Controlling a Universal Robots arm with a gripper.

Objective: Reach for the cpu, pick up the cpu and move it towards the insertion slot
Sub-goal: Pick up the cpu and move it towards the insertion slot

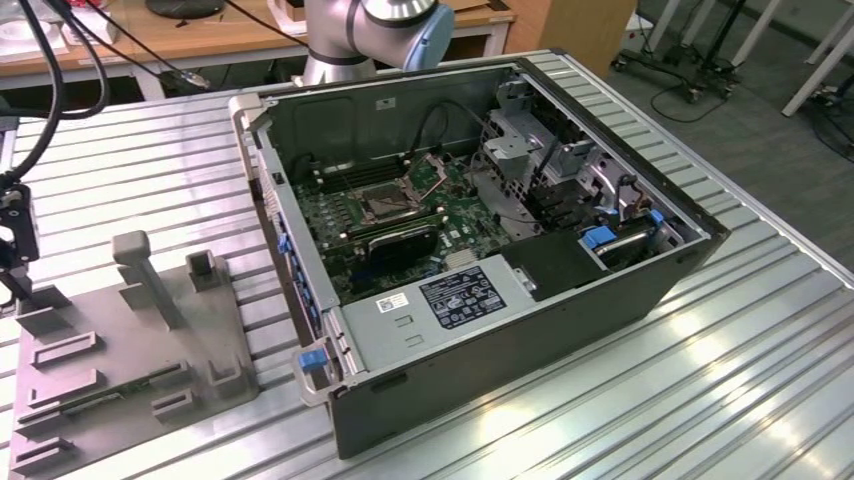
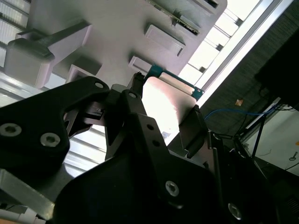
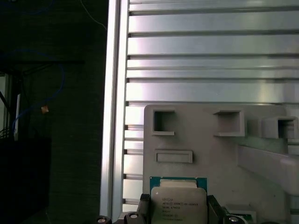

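The cpu (image 3: 178, 199) is a pale silvery square chip with a green rim, seen over the grey fixture plate (image 3: 205, 154) in both wrist views. My gripper (image 3: 179, 210) is shut on it, with one black finger (image 3: 143, 206) against each of two opposite sides. In the second wrist view the cpu (image 2: 166, 100) glares bright between the gripper (image 2: 163, 108) fingers. In the exterior view the gripper (image 1: 14, 250) hangs at the far left, above the plate's far corner. The insertion slot (image 1: 378, 206) sits on the green motherboard inside the open computer case (image 1: 561, 330), far to the exterior view's right of the gripper.
The grey fixture plate (image 1: 127, 350) carries raised blocks and an upright post (image 1: 140, 275). The case's side walls (image 1: 274, 200) rise between plate and motherboard. Cables (image 1: 434, 130) and a drive cage (image 1: 514, 150) crowd the case interior. The slatted metal table (image 1: 694, 400) ends just beyond the plate.
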